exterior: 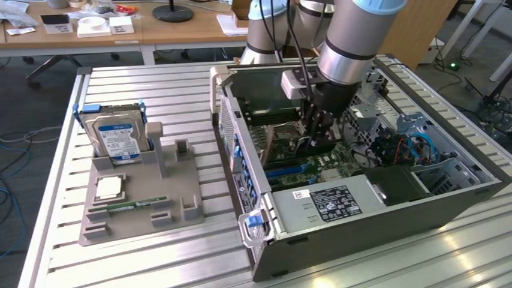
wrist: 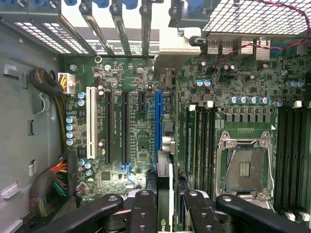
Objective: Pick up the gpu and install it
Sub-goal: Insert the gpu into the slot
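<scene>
My gripper (exterior: 318, 139) reaches down into the open computer case (exterior: 360, 222), just above the green motherboard (wrist: 136, 111). In the wrist view my black fingers (wrist: 145, 208) are shut on the gpu (wrist: 164, 177), which I see edge-on as a thin card running away from the gripper (wrist: 167, 201). Its silver bracket (wrist: 177, 46) lies at the case's rear slot openings. The card hangs directly beside the long blue expansion slot (wrist: 158, 121), almost in line with it. I cannot tell whether its lower edge touches the slot.
On the table at the exterior view's left, a grey holder (exterior: 172, 207) carries a hard drive (exterior: 119, 139), a processor (exterior: 110, 188) and a memory stick (exterior: 136, 204). Inside the case are the processor socket (wrist: 243, 165), memory slots (wrist: 201, 141) and cable bundles (wrist: 53, 184).
</scene>
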